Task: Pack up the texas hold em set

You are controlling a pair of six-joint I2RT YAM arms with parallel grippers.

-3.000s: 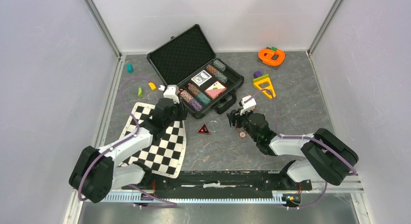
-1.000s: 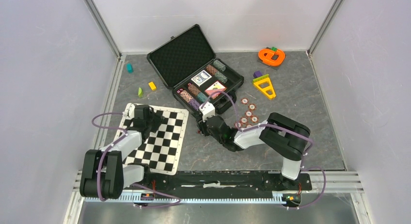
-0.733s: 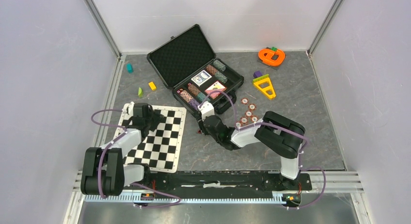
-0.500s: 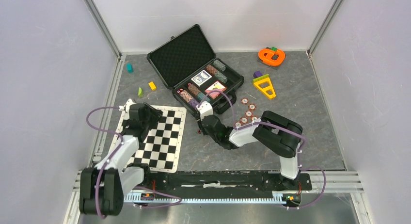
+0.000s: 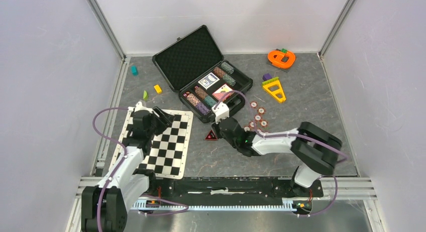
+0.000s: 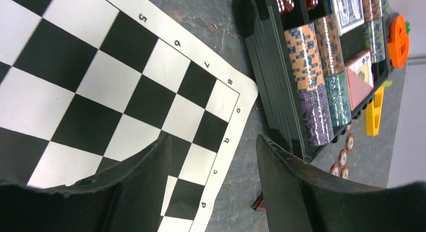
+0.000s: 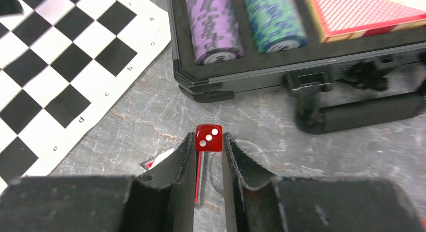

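I am pinching the small translucent red die (image 7: 208, 137) at the very tips of my right gripper (image 7: 208, 142), with the pads pressing its two sides and three white pips facing up. It is sitting over the grey marbled tabletop (image 7: 281, 161), just in front of the near wall of the open black hard briefcase with foam lining (image 5: 187, 55). The hold is shallow and a smooth cube could twist out, so I am planning to keep the squeeze steady and lift clear of the case wall. From there I would carry it past the striped chip stacks (image 6: 306, 81) to the end slot where two more red dice (image 6: 285, 2) are lying, and lower right in before letting go. The loose red-and-white poker chips (image 5: 257, 116) are waiting beside the case. My left gripper (image 6: 213, 140) is hovering, fingers spread and empty, above the black-and-white checkered mat (image 6: 75, 81).
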